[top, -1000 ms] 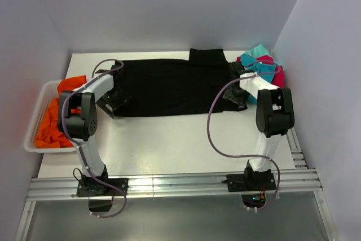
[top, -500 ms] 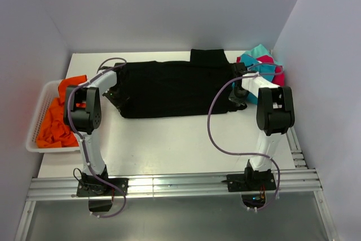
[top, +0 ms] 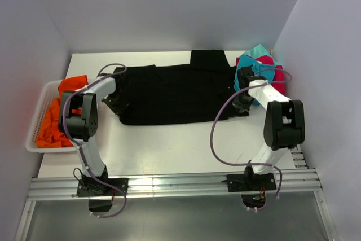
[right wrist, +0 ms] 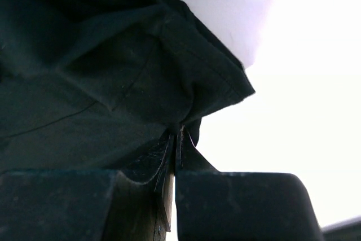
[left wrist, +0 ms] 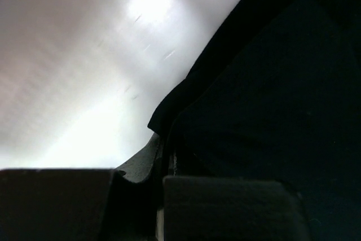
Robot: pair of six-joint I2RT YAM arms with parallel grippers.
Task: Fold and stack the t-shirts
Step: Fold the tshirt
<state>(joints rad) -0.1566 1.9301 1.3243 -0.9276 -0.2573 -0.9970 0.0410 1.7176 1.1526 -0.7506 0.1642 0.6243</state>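
Note:
A large black t-shirt (top: pixel 175 91) lies spread across the back of the white table. My left gripper (top: pixel 114 104) is shut on its left edge; in the left wrist view the black cloth (left wrist: pixel 265 100) runs into the closed jaws (left wrist: pixel 167 159). At the shirt's right edge my right gripper (top: pixel 243 99) is shut too, and the right wrist view has a bunched fold of black cloth (right wrist: pixel 141 83) pinched at the fingertips (right wrist: pixel 177 136). Teal and pink-red t-shirts (top: pixel 262 67) are heaped at the back right. An orange t-shirt (top: pixel 52 119) fills the tray.
A white slatted tray (top: pixel 35 117) sits at the table's left edge. Walls close in on the left, back and right. A metal rail (top: pixel 175 184) with both arm bases runs along the near edge. Purple cables loop off both arms.
Both grippers have shut on the black shirt's side edges. Both arms have drawn slightly toward the front, and the shirt's near edge has shifted with them.

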